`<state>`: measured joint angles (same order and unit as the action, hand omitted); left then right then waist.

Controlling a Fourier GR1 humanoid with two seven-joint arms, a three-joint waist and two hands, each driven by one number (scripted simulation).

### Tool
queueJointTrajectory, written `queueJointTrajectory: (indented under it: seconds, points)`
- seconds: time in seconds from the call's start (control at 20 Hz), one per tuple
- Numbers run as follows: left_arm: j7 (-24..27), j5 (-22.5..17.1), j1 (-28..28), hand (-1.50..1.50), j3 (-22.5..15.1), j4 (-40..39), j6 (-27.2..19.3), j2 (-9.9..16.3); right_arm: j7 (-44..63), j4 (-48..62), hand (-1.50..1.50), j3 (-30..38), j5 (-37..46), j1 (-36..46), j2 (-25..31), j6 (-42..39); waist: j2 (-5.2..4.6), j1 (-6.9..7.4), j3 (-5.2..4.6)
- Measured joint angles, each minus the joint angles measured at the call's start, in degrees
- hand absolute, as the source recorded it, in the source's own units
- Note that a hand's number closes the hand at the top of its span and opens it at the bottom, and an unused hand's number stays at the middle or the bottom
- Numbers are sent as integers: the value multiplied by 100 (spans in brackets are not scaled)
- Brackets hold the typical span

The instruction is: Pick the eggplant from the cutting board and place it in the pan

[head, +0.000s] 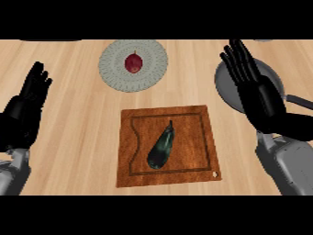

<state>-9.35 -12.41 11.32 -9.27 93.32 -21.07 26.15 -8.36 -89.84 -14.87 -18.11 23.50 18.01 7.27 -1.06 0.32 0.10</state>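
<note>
A dark green-purple eggplant [162, 147] lies lengthwise in the middle of the brown wooden cutting board [199, 151] at the centre of the counter. The grey pan [228, 87] sits at the right, largely hidden behind my right hand [257, 94], with its dark handle [309, 103] sticking out to the right. That hand is open with straight fingers pointing up, raised to the right of the board. My left hand [25, 108] is open too, fingers up, at the left edge, well away from the board.
A round grey-white plate [115, 69] with a dark red fruit [134, 62] on it stands behind the board, at the top centre. Bare wooden counter lies between the board and each hand.
</note>
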Motion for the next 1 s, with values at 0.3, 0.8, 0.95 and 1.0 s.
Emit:
queueJointTrajectory:
  seconds: [0.3,0.8,0.95,1.0]
  points:
    - [285,63,84,0,57,-212,152,-93,64,1190,150,-372,-332,-487,-641,-429,12,46,-4]
    - [563,-135,-63,0,209,-650,420,-250,-210,908,-150,-856,1415,-2233,-239,1610,124,-186,-21]
    - [609,-116,-37,0,232,-742,465,-295,491,1,-150,-903,1651,-2473,434,1523,133,-181,-24]
    - [614,-117,-21,0,247,-740,480,-293,797,-263,-150,-896,1689,-2456,684,1408,136,-173,-26]
